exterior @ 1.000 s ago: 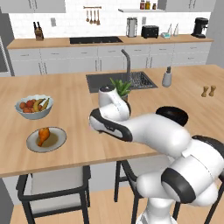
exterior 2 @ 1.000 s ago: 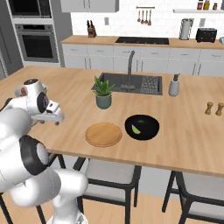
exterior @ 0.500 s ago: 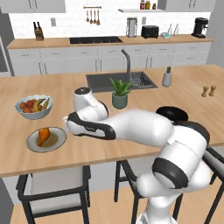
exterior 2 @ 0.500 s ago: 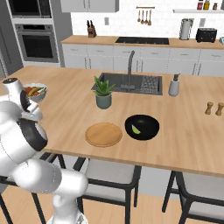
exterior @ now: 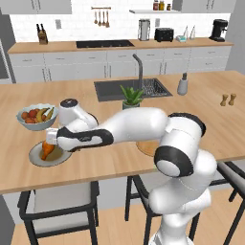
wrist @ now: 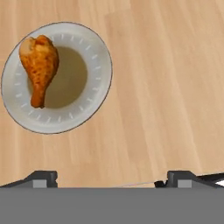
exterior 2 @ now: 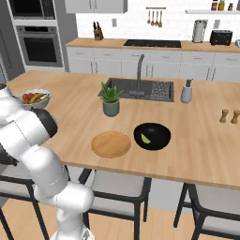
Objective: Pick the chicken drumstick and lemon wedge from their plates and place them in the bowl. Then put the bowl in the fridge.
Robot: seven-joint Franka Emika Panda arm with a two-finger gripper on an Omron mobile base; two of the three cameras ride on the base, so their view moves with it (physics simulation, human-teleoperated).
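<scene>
The wooden surface (exterior: 210, 124) is filling the middle of both base views, with the arm reaching across it toward the left edge of the left base view. That long reach is presumably needed because the grey plate (wrist: 98, 57) is sitting well apart from the other task items, near the surface's left end.

In the lower middle of the right base view the tan plate (exterior 2: 111, 143) is lying bare, and the black bowl (exterior 2: 151, 136) is sitting just beside it to the right. The lemon wedge (exterior 2: 146, 139) is already resting inside the bowl, so I judge half of the loading done and the drumstick transfer under way.

White fruit bowl (exterior: 37, 116) is standing just beyond the grey plate in the left base view, close enough that a careless descent could nudge it.

In the hand view the chicken drumstick (wrist: 39, 65) is lying on the plate's left half, upper left of the frame, meaty end up and bone end pointing down.

The pincer (wrist: 112, 178) is hanging over bare wood, off to the lower right of the plate, fingers spread wide and holding nothing. It is not yet centred over the drumstick; a shift toward the upper left looks necessary before descending.
</scene>
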